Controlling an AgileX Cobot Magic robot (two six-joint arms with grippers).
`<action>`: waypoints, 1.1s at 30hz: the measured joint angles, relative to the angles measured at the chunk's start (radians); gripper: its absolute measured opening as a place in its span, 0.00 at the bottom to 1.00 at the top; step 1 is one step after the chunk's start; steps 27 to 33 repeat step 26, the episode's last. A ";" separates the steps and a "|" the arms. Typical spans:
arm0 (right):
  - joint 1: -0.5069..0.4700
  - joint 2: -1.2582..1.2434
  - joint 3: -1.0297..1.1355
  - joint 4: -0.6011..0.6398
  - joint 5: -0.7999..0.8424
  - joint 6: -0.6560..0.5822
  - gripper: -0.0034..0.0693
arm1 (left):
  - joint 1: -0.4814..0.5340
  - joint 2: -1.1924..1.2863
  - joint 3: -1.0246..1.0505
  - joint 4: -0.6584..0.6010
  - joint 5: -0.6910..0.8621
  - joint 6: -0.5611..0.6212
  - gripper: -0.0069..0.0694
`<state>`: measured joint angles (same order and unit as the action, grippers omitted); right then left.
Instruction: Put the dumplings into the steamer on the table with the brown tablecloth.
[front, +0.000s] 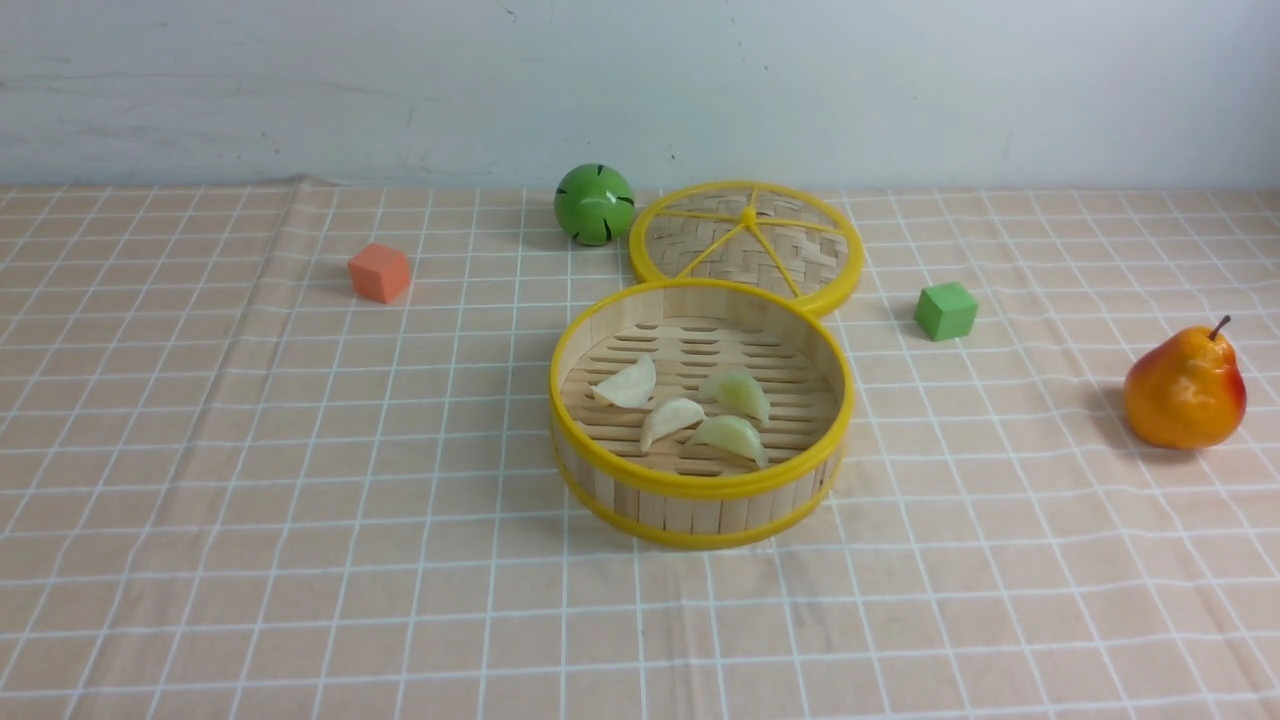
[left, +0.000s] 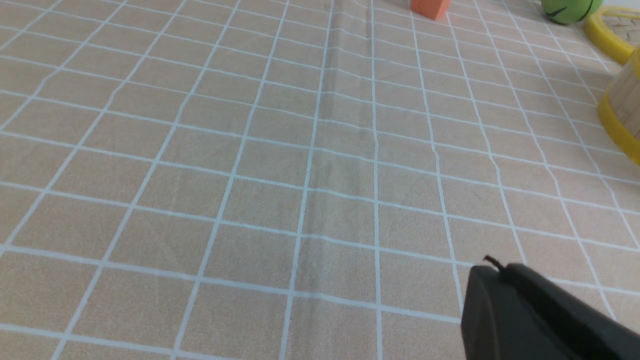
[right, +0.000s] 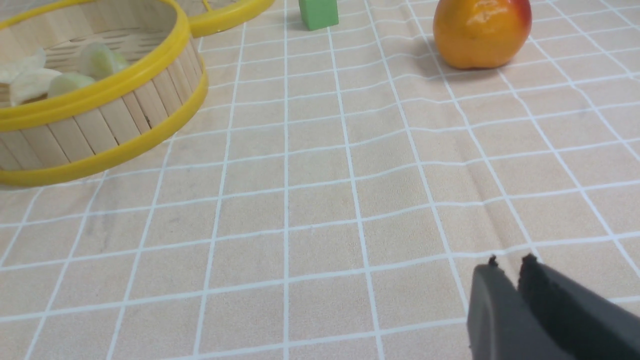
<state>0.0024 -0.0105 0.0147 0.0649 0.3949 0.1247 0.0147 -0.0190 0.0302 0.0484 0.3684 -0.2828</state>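
From my seat at the controls, I see the steamer (front: 701, 484) sitting near the middle of the table (front: 200, 560), on the brown tablecloth (front: 300, 420). All four dumplings (front: 688, 408) lie inside it on the slatted floor, grouped toward the near side: a white dumpling (front: 627, 385) to the left, a second white dumpling (front: 670, 420) just in front of it toward the centre, a greenish dumpling (front: 737, 392) behind on the right, and another greenish dumpling (front: 731, 436) nearest the front rim. The three nearer the middle sit close together, possibly touching. In the right wrist view the steamer's wall (right: 100, 125) shows with pale dumpling tops (right: 65, 72) above the yellow rim.

The woven lid (front: 746, 246) lies flat behind the steamer, its near edge tucked just behind the basket's far rim. A green ball (front: 594, 204) sits beside the lid on the left. An orange cube (front: 380, 272) stands well to the left, a green cube (front: 945, 310) to the right, and a pear (front: 1185, 390) further right.

Neither arm appears in the front view. The left gripper (left: 487, 265) has its jaws pressed together with nothing between them, over bare cloth. The right gripper (right: 510, 262) shows a narrow gap between its tips and grips nothing.
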 joint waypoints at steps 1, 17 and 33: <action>0.000 0.000 0.000 0.000 0.000 0.000 0.16 | 0.000 0.000 0.000 0.000 0.000 0.000 0.07; 0.000 0.000 0.000 0.000 0.000 0.000 0.18 | 0.000 0.000 0.000 0.000 0.000 0.000 0.07; 0.000 0.000 0.000 0.000 0.000 0.000 0.19 | 0.000 0.000 0.000 0.000 0.000 0.000 0.08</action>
